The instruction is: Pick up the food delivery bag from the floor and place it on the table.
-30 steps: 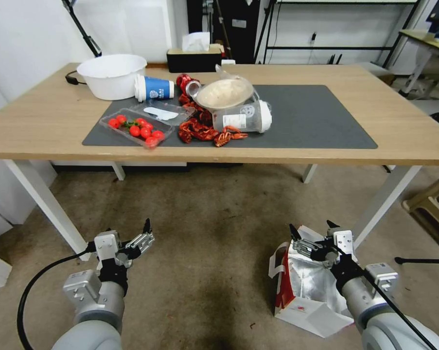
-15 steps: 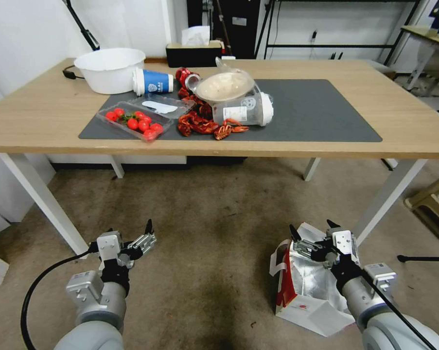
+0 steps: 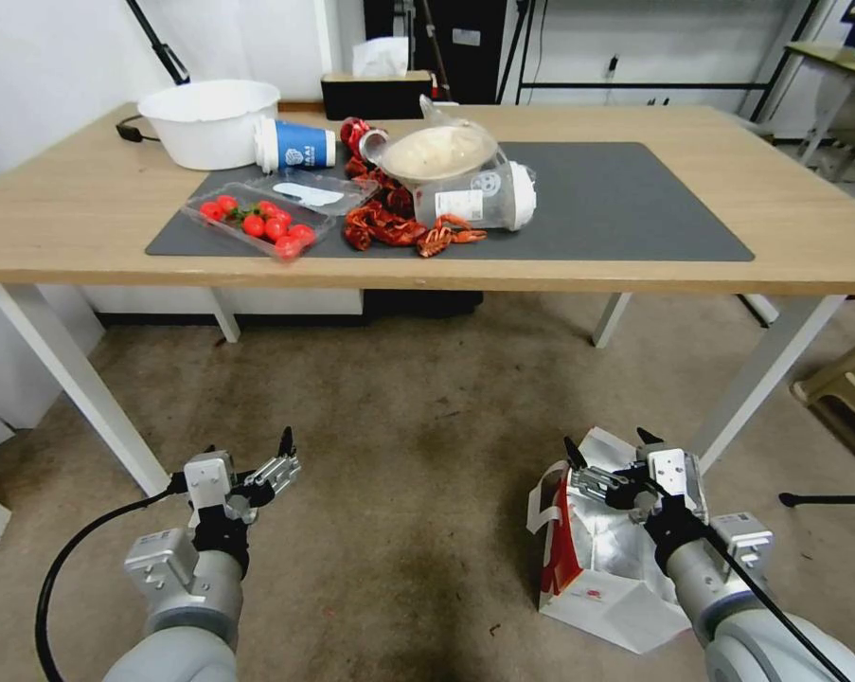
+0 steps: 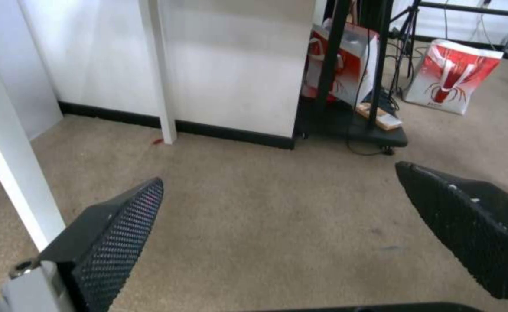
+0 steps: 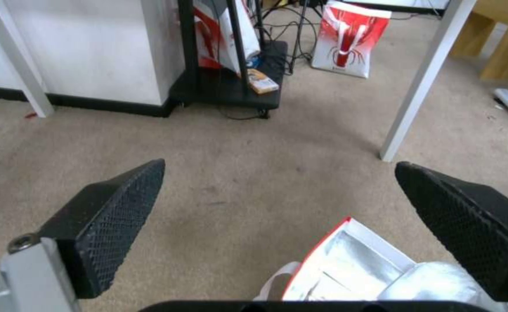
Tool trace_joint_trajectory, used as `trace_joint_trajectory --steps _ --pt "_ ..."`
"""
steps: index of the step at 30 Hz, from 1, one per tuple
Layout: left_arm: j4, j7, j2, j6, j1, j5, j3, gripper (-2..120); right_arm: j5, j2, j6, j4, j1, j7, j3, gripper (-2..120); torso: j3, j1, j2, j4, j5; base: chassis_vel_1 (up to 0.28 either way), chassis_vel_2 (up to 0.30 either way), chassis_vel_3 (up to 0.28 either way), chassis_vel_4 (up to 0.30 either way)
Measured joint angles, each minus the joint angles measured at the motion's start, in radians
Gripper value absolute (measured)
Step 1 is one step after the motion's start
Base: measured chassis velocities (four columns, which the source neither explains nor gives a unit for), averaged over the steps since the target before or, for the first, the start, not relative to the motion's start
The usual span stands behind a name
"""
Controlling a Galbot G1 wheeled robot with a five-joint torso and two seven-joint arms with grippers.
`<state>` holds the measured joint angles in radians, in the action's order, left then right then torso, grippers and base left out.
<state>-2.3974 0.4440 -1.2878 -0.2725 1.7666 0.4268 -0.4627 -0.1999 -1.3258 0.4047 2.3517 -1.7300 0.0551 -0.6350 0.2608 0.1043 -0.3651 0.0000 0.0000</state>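
Your right gripper [image 3: 605,453], jaws wide open, hangs over the mouth of the bag [image 3: 597,559] on the floor [image 3: 399,455] at the head view's lower right; lower it onto a handle [image 3: 543,502], not the foil. The left gripper [image 3: 283,453] waits open, lower left. Your right wrist view shows the bag's open foil mouth [image 5: 352,268] below the fingertips; the head view alone shows the bench [image 3: 806,218] above.
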Motion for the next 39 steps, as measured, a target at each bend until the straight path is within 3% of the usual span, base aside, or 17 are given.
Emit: trace_joint_trajectory --steps 16,19,39 --pt "-0.002 0.003 0.0 0.0 -0.002 0.002 0.001 100 -0.003 0.005 0.0 0.002 0.0 0.0 -0.003 100 -0.047 -0.021 0.068 0.0 0.0 0.0 0.0 0.0 0.0" --pt "0.003 0.002 0.0 0.0 -0.003 0.003 0.003 100 -0.003 0.001 0.001 0.005 -0.006 0.0 -0.006 100 -0.078 -0.034 0.111 0.0 0.0 0.0 0.0 0.0 0.0" --pt "0.014 0.0 0.0 -0.002 -0.009 0.0 0.007 100 -0.005 0.007 -0.001 -0.012 0.002 -0.001 -0.012 100 -0.159 -0.055 0.215 -0.0001 0.0 0.0 0.0 0.0 0.0"
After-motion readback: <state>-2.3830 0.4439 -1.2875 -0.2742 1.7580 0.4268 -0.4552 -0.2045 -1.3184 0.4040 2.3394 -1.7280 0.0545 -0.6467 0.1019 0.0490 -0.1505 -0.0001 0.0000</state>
